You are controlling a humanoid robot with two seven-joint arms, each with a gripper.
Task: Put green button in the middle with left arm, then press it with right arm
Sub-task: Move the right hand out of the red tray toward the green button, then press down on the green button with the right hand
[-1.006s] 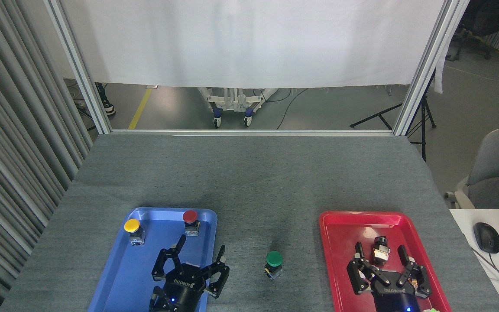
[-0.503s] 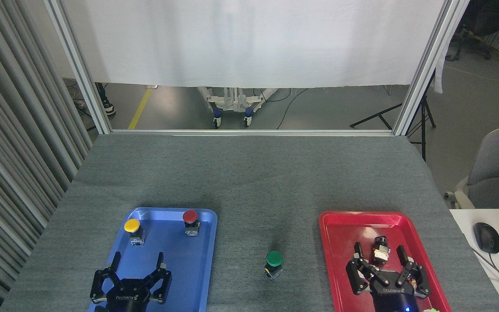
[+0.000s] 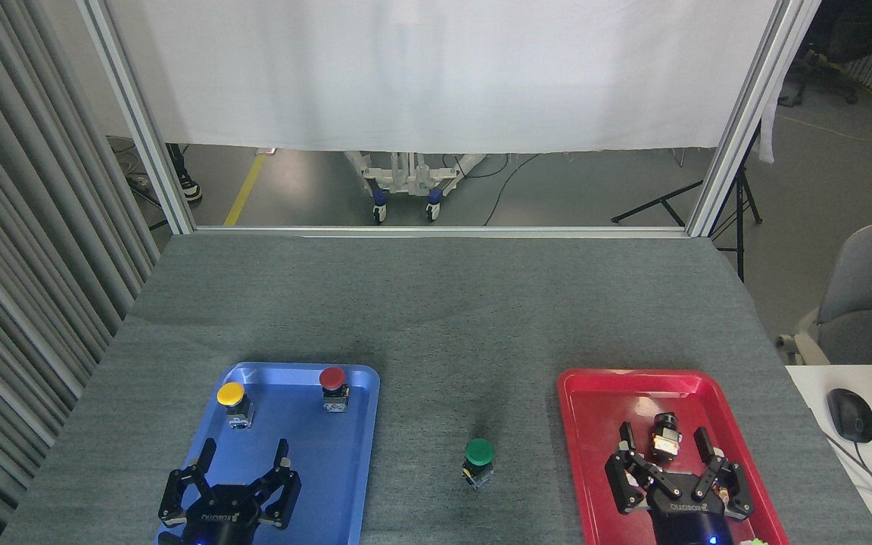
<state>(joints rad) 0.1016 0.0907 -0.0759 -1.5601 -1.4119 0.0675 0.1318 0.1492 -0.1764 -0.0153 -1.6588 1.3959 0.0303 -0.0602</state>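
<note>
Green button [image 3: 478,461] stands upright on the grey tabletop [image 3: 436,318] between the blue tray [image 3: 345,484] and red tray [image 3: 595,469], unmoved. Left gripper [image 3: 244,451], at its 9 o'clock, spread apart, shifted left. Right gripper [image 3: 664,441] at 3 o'clock, spread apart too

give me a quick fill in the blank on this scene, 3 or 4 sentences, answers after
1. The green button stands on the bare grey table, between the blue tray and the ____ tray.
2. The blue tray holds a red button and a ____ button.
3. Both fingers of the left pincer are spread ____ over the blue tray.
4. The right pincer sits over the red tray, its fingers either side of a small ____ part.

Answers: red; yellow; open; black
</note>
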